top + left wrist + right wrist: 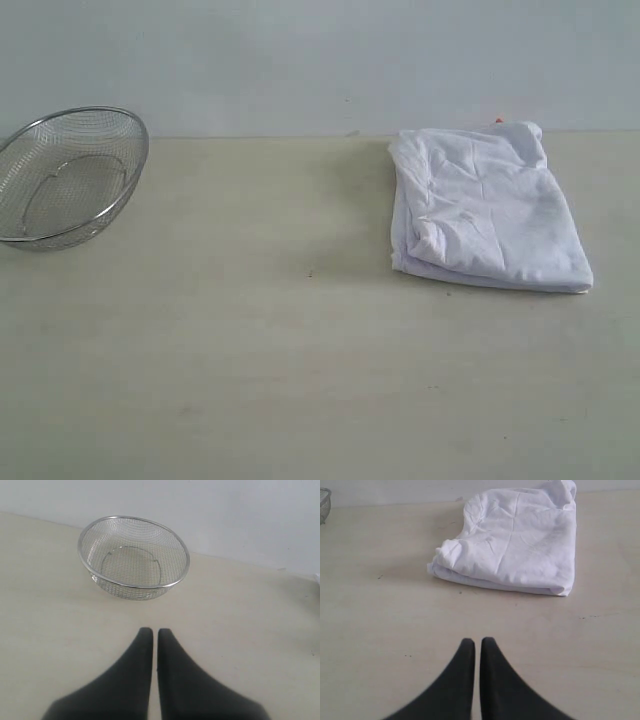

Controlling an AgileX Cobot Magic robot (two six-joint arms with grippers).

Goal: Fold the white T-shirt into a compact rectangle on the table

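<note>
Exterior view: the bowl sits at the left edge of the table, upright with its mouth facing up. Through its mesh only its own base ring shows. The shirt lies folded in a rumpled rectangle on the right, its far end close to the table's back edge by the wall. It is well apart from the bowl. A wide stretch of bare table runs between them and across the whole near side.

Left wrist view: the left gripper is clenched on nothing, with only a thin slit between its black fingers. It hangs over bare table, with the bowl ahead of it and apart.

Right wrist view: the right gripper is likewise clenched and holds nothing. The shirt lies ahead, its folded layered edge toward the gripper, with bare table between. A sliver of the bowl shows at the frame's edge.
</note>
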